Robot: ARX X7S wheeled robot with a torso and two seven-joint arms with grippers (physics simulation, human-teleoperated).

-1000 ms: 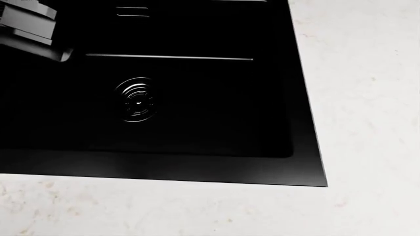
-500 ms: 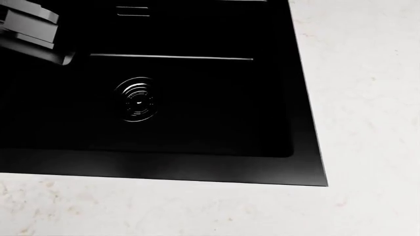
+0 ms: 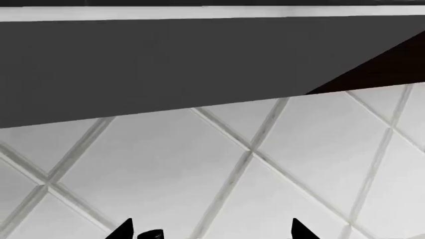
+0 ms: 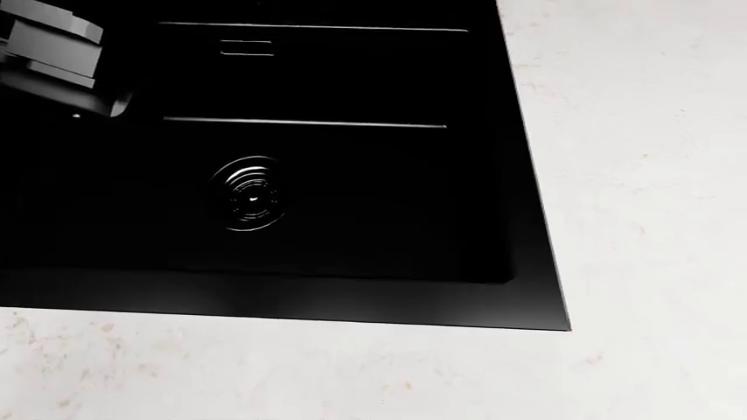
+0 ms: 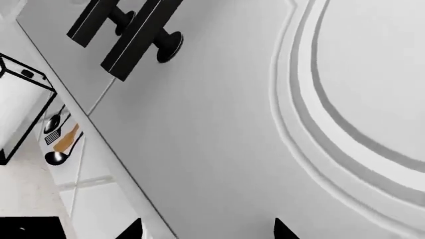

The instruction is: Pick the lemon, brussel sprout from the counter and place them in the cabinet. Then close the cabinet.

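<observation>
The lemon and the brussel sprout are out of view in every frame. The head view shows the white marble counter (image 4: 631, 175) and the black sink (image 4: 350, 201) set in it. A grey part of my left arm (image 4: 52, 52) shows at the top left, over the sink. My left gripper (image 3: 209, 231) is open and empty, facing a white diagonal-tiled wall (image 3: 232, 164) below a dark grey cabinet underside (image 3: 166, 64). My right gripper (image 5: 207, 229) is open and empty, close to a white cabinet front (image 5: 212, 124) with two black bar handles (image 5: 126, 30).
The sink has a round drain (image 4: 247, 192) and a sharp front right corner (image 4: 566, 328). In the right wrist view, hanging utensils (image 5: 58, 142) and a black-framed white appliance (image 5: 20, 109) show beside the cabinet. A raised oval moulding (image 5: 345, 99) is on the white panel.
In the head view the sink has shifted down and slightly left, so more of its far wall shows. The left arm part stays at the top left.
</observation>
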